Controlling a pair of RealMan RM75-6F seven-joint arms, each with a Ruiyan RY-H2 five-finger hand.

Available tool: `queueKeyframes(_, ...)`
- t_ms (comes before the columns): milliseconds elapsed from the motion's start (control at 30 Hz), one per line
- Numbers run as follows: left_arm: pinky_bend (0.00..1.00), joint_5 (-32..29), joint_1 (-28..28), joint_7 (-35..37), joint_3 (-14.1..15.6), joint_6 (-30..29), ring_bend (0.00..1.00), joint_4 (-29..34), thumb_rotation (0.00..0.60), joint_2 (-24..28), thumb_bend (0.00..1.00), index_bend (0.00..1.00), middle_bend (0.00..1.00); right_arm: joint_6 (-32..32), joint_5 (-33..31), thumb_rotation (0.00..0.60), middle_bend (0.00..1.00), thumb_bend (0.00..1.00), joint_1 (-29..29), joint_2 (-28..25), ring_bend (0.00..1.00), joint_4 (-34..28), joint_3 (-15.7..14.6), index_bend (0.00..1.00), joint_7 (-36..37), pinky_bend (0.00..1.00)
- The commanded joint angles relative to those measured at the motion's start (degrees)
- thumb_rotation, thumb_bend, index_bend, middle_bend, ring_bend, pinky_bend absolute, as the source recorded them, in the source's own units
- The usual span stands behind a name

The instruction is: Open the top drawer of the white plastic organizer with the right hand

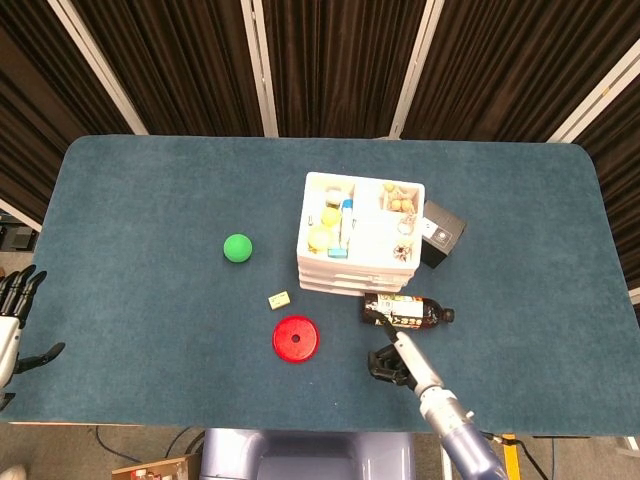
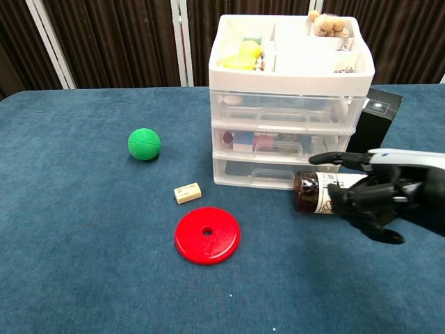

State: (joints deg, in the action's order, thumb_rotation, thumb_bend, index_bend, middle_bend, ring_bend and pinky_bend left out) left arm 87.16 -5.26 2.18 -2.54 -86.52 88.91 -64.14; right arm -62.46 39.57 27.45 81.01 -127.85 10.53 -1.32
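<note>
Nearest the robot, chest view: right hand (image 2: pixel 379 198) held above the table (image 2: pixel 83 264) in front of a dark bottle (image 2: pixel 309 193) lying on its side; one finger stretched out toward the drawers, the others curled in, nothing gripped. It is near the bottle, but contact cannot be judged. Head view shows the same hand (image 1: pixel 392 360) just on the near side of the bottle (image 1: pixel 405 311). Left hand (image 1: pixel 14 320) at the far left edge of the head view, off the table, fingers spread, holding nothing.

Mid-table: red disc (image 2: pixel 207 235) w/ centre hole, lying flat; small cream block (image 2: pixel 187 193) just behind it; green ball (image 2: pixel 144 144) further left, well apart from both.

Behind the bottle: white drawer unit (image 2: pixel 290 104), three clear drawers stacked. Top drawer (image 2: pixel 285 110) is closed, flush w/ the ones below it. Open tray on top holds small items, incl. yellow ones. Black box (image 2: pixel 373 125) stands beside the unit's right side.

Background: dark curtains (image 1: pixel 330 60).
</note>
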Motion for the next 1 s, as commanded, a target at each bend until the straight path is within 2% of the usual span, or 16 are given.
queueKeyframes(33, 0.06, 0.1, 0.0, 0.2, 0.0, 0.0, 0.0, 0.0, 0.6, 0.1, 0.03, 0.01, 0.0, -2.2, -2.1, 0.6, 0.88, 0.68, 1.6, 4.1, 0.83, 1.2, 1.5, 0.0, -0.8, 0.89)
queueKeyframes(167, 0.06, 0.1, 0.0, 0.5, 0.1, 0.0, 0.0, 0.0, 0.6, 0.2, 0.03, 0.01, 0.0, -5.7, -1.1, 0.6, 0.88, 0.68, 2.0, 7.9, 0.83, 1.7, 2.1, 0.0, -1.8, 0.89)
queueKeyframes(333, 0.06, 0.1, -0.1, 1.1, 0.1, 0.2, 0.0, 0.0, 0.6, 0.3, 0.03, 0.01, 0.0, -7.0, -2.7, 0.6, 0.88, 0.68, 2.8, 10.8, 0.83, 2.2, 3.0, 0.0, -2.6, 0.89)
queueKeyframes(833, 0.06, -0.5, -0.4, 2.0, 0.1, 1.2, 0.0, 0.0, 0.6, 0.7, 0.03, 0.01, 0.0, -11.9, -5.9, 0.6, 0.88, 0.68, 5.4, 21.2, 0.83, 10.7, 10.8, 0.0, -0.9, 0.89)
queueKeyframes(1000, 0.06, -0.7, -0.4, 2.3, 0.0, 1.5, 0.0, -0.1, 0.6, 0.8, 0.03, 0.01, 0.0, -13.3, -5.9, 0.6, 0.88, 0.68, 5.1, 23.3, 0.83, 11.9, 12.1, 0.0, 0.1, 0.89)
